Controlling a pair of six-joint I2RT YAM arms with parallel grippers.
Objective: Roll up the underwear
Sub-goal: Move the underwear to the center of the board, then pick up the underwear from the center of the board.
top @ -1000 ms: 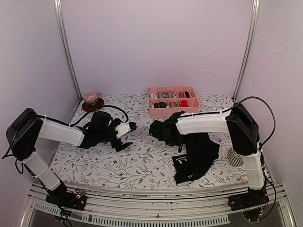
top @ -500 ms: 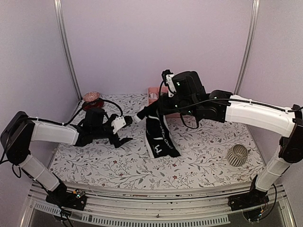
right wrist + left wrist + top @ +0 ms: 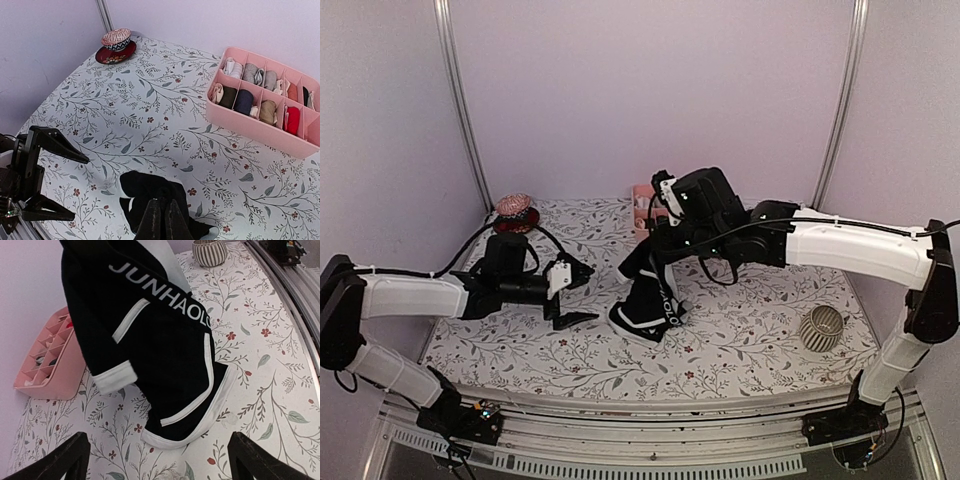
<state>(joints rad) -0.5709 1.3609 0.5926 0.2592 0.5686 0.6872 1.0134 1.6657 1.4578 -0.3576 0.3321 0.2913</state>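
Observation:
One black underwear (image 3: 648,300) with white letters on its waistband hangs from my right gripper (image 3: 655,248); its lower end rests on the floral table. In the left wrist view the underwear (image 3: 160,350) fills the upper middle, white trim at its bottom. In the right wrist view my right gripper (image 3: 161,216) is shut on the black fabric (image 3: 150,192). My left gripper (image 3: 578,293) is open and empty, left of the underwear and apart from it. The briefs with the beige waistband are out of view.
A pink divided tray (image 3: 265,102) with small fabric bundles stands at the back of the table. A small bowl on a red saucer (image 3: 515,213) sits at the back left. A ribbed grey cup (image 3: 821,327) stands at the right front.
My right gripper has lifted the underwear. My left gripper has risen a little and turned.

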